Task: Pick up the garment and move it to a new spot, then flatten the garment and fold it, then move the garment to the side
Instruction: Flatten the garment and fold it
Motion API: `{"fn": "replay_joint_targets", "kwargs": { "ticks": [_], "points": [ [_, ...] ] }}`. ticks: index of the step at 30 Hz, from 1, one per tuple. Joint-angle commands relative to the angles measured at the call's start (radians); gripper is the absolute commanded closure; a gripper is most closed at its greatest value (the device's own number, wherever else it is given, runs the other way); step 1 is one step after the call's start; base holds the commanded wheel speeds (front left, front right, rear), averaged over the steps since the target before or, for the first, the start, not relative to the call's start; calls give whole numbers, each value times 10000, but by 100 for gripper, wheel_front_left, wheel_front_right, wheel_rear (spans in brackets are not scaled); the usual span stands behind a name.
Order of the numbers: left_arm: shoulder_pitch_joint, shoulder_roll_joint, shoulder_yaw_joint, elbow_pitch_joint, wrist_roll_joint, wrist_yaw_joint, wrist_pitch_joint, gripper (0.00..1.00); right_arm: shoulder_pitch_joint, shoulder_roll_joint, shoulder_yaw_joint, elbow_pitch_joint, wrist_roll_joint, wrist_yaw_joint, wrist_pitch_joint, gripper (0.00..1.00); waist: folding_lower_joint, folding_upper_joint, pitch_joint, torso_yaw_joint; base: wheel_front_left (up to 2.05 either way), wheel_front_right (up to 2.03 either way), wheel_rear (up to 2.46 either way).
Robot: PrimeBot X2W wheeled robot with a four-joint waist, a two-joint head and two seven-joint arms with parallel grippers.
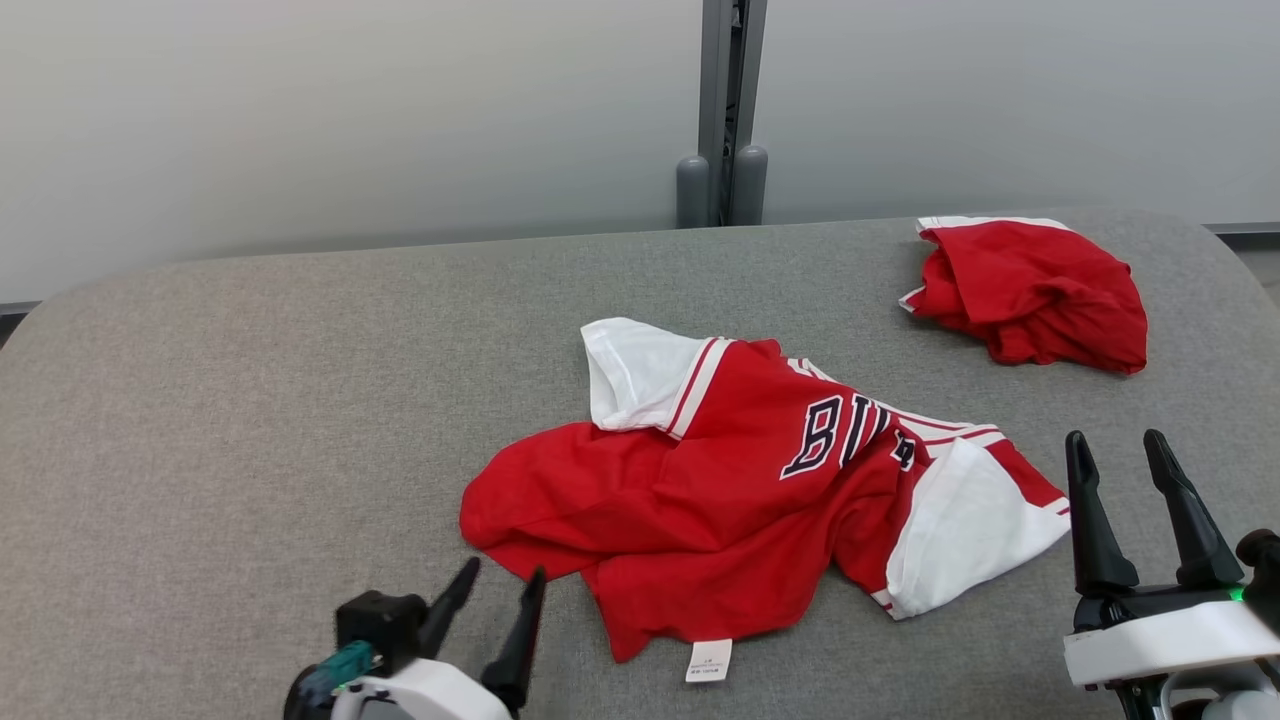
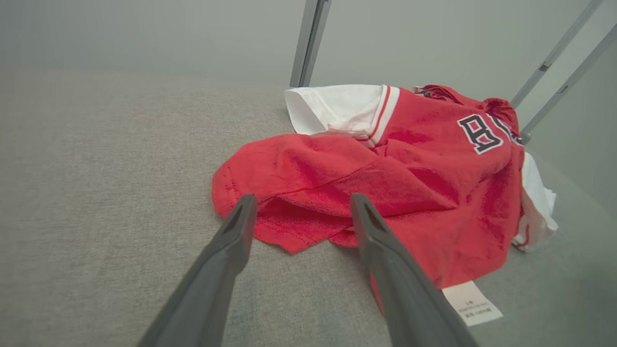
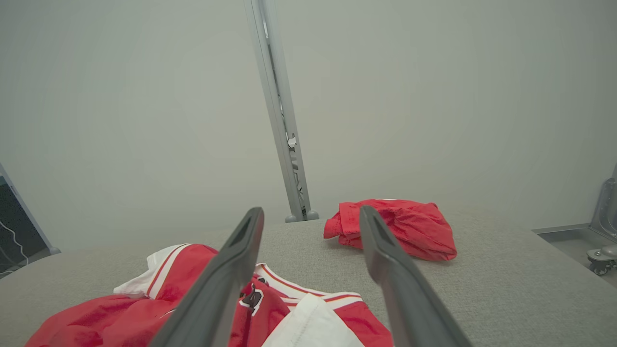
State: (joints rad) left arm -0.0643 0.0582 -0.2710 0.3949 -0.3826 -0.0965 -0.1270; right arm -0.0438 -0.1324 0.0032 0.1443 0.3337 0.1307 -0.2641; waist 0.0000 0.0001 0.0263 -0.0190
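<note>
Red-and-white shirt (image 1: 740, 490) lies crumpled at ctr of grey table (image 1: 250, 400), w/ L gripper (image 1: 504, 570) at its 7 o'clock and R gripper (image 1: 1115, 436) at 3 o'clock, both fingers spread, and second red garment (image 1: 1035, 290) at 1 o'clock.

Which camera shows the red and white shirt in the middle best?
The head view: the whole shirt lies in it, both white sleeves and the lettering plain. The left wrist view shows it close but foreshortened, from its hem; the right wrist view catches one part of it along the bottom edge.
</note>
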Motion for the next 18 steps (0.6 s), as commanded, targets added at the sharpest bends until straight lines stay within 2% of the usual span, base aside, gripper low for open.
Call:
{"fn": "replay_joint_targets", "kwargs": {
  "ticks": [1,6,14,18],
  "points": [
    [43,41,-233,-38,-87,-102,312,0,-92,-74,-43,-3,52,6,2,0,0,-1,36,17,0,0,0],
    [88,3,-1052,-288,-1060,-304,1464,0,-164,-86,-21,-45,69,6,2,0,0,-1,163,-3,0,0,0],
    [-341,247,-1961,-273,-1899,-335,2952,0,-324,-58,96,-57,90,4,2,0,0,-1,441,-232,0,0,0],
    [-642,442,-2215,20,-1955,-339,3399,0,-454,-58,155,-22,91,6,2,0,0,-1,512,-475,0,0,0]
  ]
}}
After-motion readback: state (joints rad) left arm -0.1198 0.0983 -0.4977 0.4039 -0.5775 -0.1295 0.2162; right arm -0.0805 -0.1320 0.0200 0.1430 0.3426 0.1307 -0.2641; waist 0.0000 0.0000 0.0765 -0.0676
